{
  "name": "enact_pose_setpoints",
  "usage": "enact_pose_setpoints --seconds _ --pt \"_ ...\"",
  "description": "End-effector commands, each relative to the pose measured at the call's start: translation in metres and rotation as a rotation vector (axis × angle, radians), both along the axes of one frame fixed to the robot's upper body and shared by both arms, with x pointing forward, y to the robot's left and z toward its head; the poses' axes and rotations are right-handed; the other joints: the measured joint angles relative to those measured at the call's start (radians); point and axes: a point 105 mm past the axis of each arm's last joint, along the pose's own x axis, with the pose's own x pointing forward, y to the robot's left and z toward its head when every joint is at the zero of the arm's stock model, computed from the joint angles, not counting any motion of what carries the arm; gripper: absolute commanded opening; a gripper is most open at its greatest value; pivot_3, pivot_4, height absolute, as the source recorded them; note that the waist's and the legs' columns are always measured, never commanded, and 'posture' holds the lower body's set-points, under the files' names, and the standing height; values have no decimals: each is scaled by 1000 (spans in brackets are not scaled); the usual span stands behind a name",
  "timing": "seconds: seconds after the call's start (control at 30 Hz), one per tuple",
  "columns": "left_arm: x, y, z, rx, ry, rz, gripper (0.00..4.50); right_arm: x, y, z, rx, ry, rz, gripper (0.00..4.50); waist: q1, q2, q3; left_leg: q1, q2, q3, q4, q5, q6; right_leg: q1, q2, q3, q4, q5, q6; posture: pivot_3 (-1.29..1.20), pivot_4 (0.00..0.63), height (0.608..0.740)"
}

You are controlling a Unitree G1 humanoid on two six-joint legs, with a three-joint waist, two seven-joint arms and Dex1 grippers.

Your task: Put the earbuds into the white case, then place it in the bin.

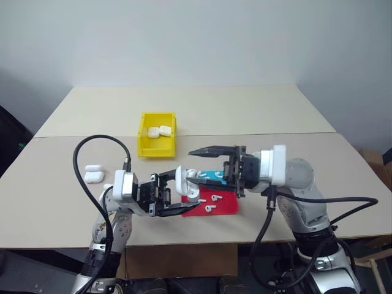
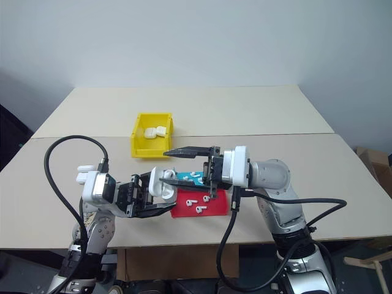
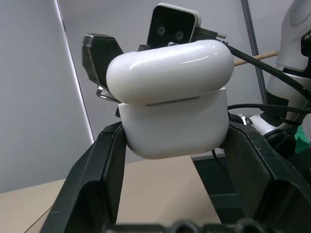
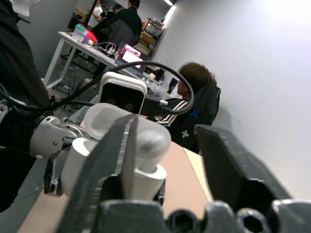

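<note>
A glossy white case, rounded and with its lid open, sits clamped in the left gripper at lower centre. The right gripper stands spread apart beside it. Loose earbuds lie on a red tray. The yellow bin holds more cases on the beige table, white wall behind.

Silver-grey jointed arms, white wrist housings, looping black cables, 2 black-fingered tools
</note>
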Motion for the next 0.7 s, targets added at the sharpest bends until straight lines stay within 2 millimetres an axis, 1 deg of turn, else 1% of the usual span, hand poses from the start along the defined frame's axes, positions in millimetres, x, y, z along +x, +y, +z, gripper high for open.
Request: enact_pose_setpoints --seconds 0.03,0.2,0.27,0.33,0.37,0.47,0.57,0.63,0.7 --pt "-2 -3 14 -26 -68 -4 2743 -3 4 -5 -43 -11 27 2918 0 0 0 0 0 0 0 0 0 0 0 0 0 0 0 0 150 740" --pt "0 -1 10 -13 -68 18 2743 -4 -1 -3 -51 -10 27 2918 0 0 0 0 0 0 0 0 0 0 0 0 0 0 0 0 150 740" --pt "1 4 7 11 -67 41 2743 -4 -6 3 -48 7 20 2918 0 0 0 0 0 0 0 0 0 0 0 0 0 0 0 0 150 740" --pt "2 15 2 49 -66 68 2743 2 -15 11 -57 43 -26 2918 0 0 0 0 0 0 0 0 0 0 0 0 0 0 0 0 150 740" --pt "1 20 -1 68 -69 81 2743 7 -19 14 -78 60 -63 2918 -1 0 0 0 0 0 0 0 0 0 0 0 0 0 0 0 150 740" --pt "-5 37 -14 120 -77 119 2743 33 -32 11 -255 116 -232 2918 -3 0 0 0 0 0 0 0 0 -1 0 0 0 0 0 0 150 740" --pt "-12 44 -22 129 -50 166 2743 50 -43 6 -408 153 -318 2918 0 1 0 0 0 1 0 0 0 -1 -1 0 0 0 -1 0 150 740" --pt "-18 48 -26 123 -35 192 2743 65 -48 -4 -546 145 -380 2918 0 0 1 0 0 1 -1 0 0 -1 -1 0 -1 -1 -2 0 150 740" --pt "-22 51 -30 128 -29 220 2743 77 -50 -11 -641 129 -412 2918 -2 0 1 0 0 1 -1 0 0 -2 -1 0 -2 -1 -3 0 150 740"
